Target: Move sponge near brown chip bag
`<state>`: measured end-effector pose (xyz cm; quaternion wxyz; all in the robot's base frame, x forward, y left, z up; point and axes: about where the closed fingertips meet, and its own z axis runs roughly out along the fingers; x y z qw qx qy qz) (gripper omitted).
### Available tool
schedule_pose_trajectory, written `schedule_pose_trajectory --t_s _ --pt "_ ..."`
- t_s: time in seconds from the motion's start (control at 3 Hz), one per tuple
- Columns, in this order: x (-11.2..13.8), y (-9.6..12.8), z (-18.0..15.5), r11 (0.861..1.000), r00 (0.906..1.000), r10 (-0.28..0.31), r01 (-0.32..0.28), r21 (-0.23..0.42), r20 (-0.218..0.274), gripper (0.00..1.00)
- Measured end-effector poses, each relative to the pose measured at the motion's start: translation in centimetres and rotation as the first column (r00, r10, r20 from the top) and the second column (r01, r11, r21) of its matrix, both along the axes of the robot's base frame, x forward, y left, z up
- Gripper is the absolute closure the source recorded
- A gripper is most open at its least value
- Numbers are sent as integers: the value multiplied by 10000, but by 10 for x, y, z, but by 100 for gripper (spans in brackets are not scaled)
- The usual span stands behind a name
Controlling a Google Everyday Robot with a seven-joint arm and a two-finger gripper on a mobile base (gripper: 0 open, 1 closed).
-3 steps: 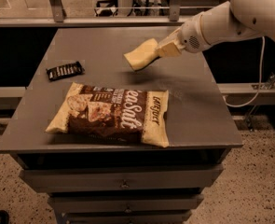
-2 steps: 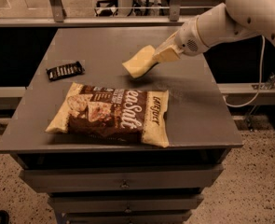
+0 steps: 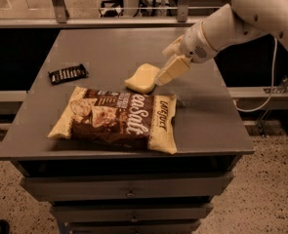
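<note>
Mid-desk, just behind the brown chip bag [image 3: 116,118], the sponge [image 3: 142,78] lies flat on the grey desk [image 3: 207,116], just beside the bag's top edge; the tool [image 3: 163,66] sits at the sponge's right end, its 2 fingers spread apart, the lower one touching the sponge, the upper one clear of it; a black candy bar wrapper [image 3: 68,73] lies well off to the left.

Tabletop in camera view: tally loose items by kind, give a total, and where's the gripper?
sponge: 1
brown chip bag: 1
black candy bar wrapper: 1
Total: 3
The gripper is at the sponge's right edge, just behind the brown chip bag's right end.
</note>
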<state>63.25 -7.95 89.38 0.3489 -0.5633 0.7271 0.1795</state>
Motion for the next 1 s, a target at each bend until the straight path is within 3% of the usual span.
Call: schedule_pose_trajectory --t_s 0.33,0.67,1.0 --pt "-4 -5 -2 10000 10000 -73 73 18 66 0" --pt "-2 -21 -1 9960 9965 -651 618 639 518 0" --pt "11 -62 25 9705 9650 -2072 1820 1583 1607 0"
